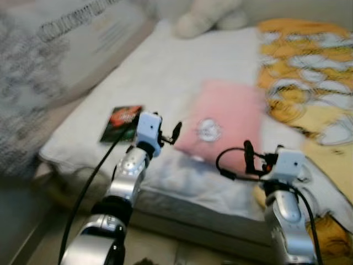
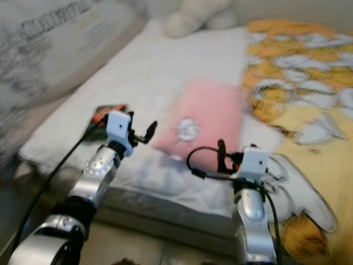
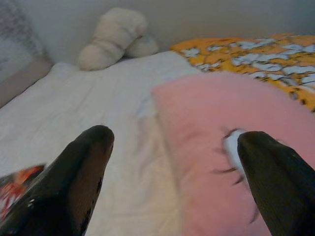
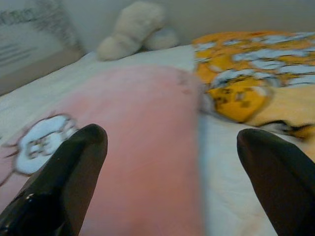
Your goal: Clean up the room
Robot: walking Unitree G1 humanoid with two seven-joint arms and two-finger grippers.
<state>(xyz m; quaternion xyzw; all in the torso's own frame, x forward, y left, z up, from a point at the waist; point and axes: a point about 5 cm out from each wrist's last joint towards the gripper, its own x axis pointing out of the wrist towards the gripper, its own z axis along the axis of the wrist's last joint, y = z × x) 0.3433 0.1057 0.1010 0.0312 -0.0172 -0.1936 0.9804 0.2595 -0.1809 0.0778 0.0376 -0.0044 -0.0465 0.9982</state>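
Note:
A pink pillow [image 1: 223,121] with a white cartoon patch lies on the white mattress [image 1: 160,66]. My left gripper [image 1: 172,135] hovers open just off the pillow's near left corner; its wrist view shows the pillow [image 3: 221,147] between and beyond the fingers [image 3: 81,172]. My right gripper [image 1: 248,157] is open at the pillow's near edge, with the pillow [image 4: 142,142] lying ahead of its fingers [image 4: 69,177]. A small red and dark packet [image 1: 122,122] rests on the mattress left of the left gripper. An orange and white patterned blanket [image 1: 309,72] covers the bed's right side.
A cream plush toy [image 1: 207,16] sits at the far end of the bed. A large grey printed cushion [image 1: 49,61] leans along the left side. The mattress front edge [image 1: 182,218] drops to the floor just before my arms.

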